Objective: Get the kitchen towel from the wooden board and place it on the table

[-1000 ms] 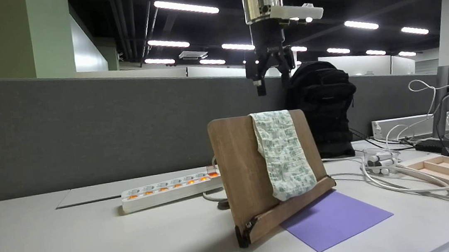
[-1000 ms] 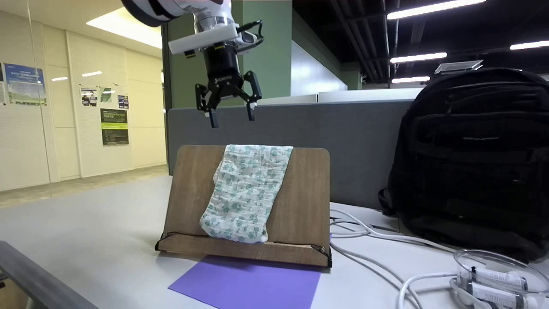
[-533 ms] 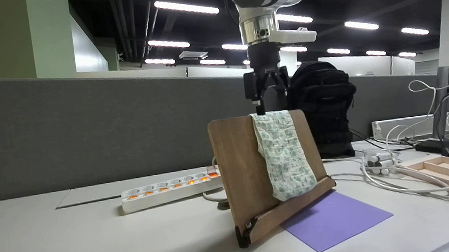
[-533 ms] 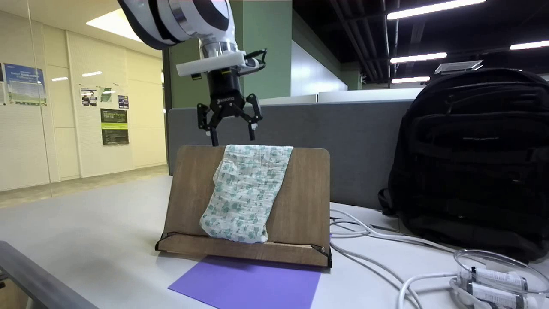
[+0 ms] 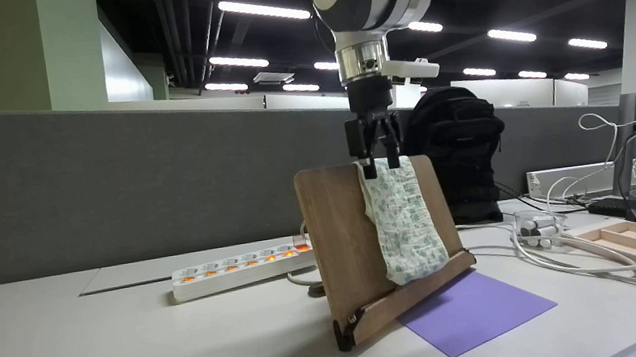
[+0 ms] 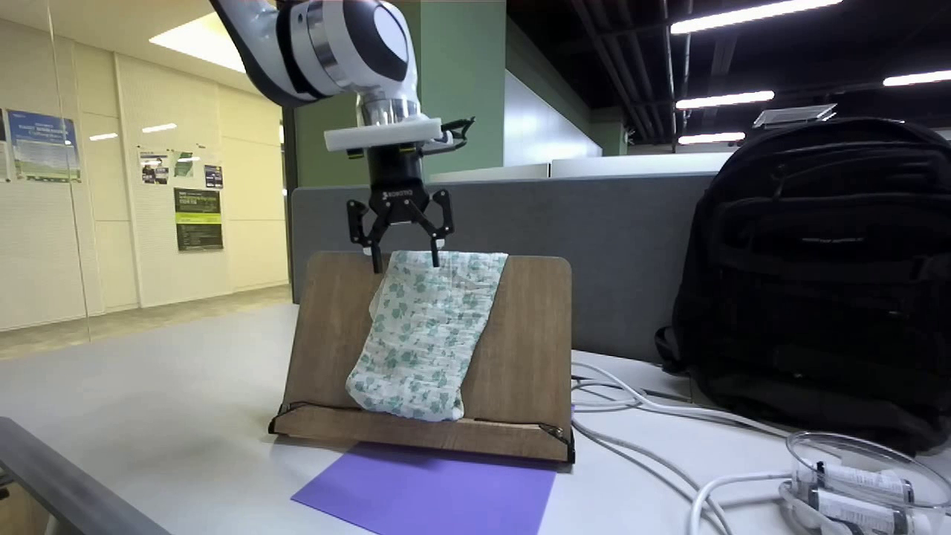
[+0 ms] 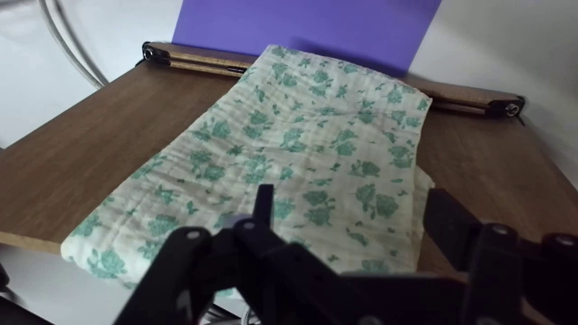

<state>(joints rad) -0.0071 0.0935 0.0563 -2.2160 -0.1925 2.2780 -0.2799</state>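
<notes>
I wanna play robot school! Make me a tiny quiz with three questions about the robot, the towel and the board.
1. True or false: the gripper is open.
2. Which one pokes out from under the wooden board? A) black backpack B) purple sheet C) monitor
3. Fill in the word: the kitchen towel hangs over the board's ____ edge.

Key: 1 true; 2 B; 3 top.
</notes>
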